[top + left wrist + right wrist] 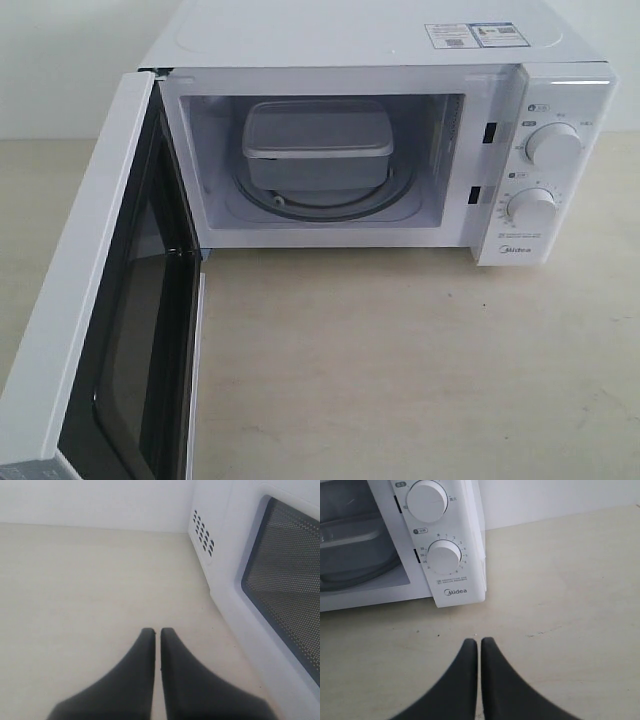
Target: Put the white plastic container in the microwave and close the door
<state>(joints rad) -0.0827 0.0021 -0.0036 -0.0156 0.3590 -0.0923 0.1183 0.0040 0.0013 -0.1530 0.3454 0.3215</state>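
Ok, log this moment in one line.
container: inside microwave | door: open | left gripper: shut, empty | right gripper: shut, empty

Pale beige tabletop [400,350], faintly scuffed, plain white wall [60,60] behind it

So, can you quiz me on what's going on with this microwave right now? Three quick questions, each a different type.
1. True or false: the white plastic container sits inside the microwave.
2. The door is: A) shut, B) swung wide open, C) taken off.
3. What does the right gripper hold?

Key: 1 true. 2 B. 3 nothing; it is shut and empty.
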